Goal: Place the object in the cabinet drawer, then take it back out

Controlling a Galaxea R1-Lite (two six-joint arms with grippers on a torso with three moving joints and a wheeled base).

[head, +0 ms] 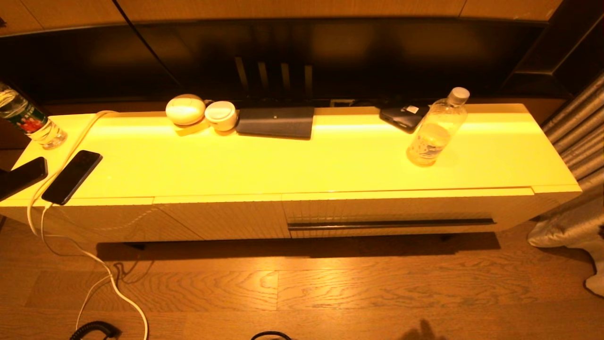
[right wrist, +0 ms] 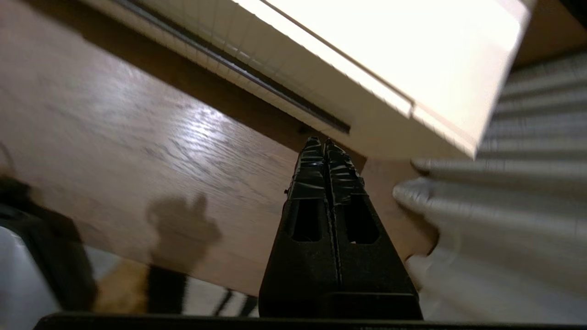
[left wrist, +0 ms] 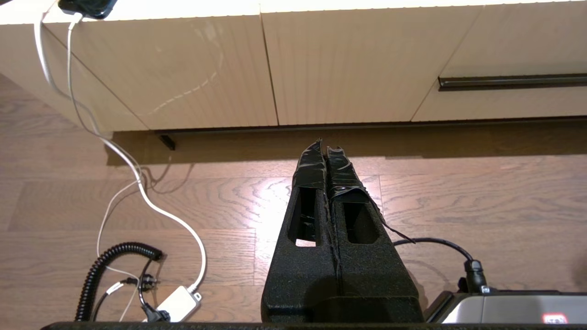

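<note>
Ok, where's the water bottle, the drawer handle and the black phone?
water bottle (head: 436,130), head view, middle of its clear body
drawer handle (head: 391,223), head view, middle of the dark strip
black phone (head: 72,176), head view, middle of its screen

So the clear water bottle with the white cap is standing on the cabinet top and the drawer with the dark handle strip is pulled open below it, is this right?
Not quite. The clear water bottle does stand on the cabinet top, but the drawer with the dark handle strip is closed, its front level with the neighbouring panels. The head view shows this.
</note>
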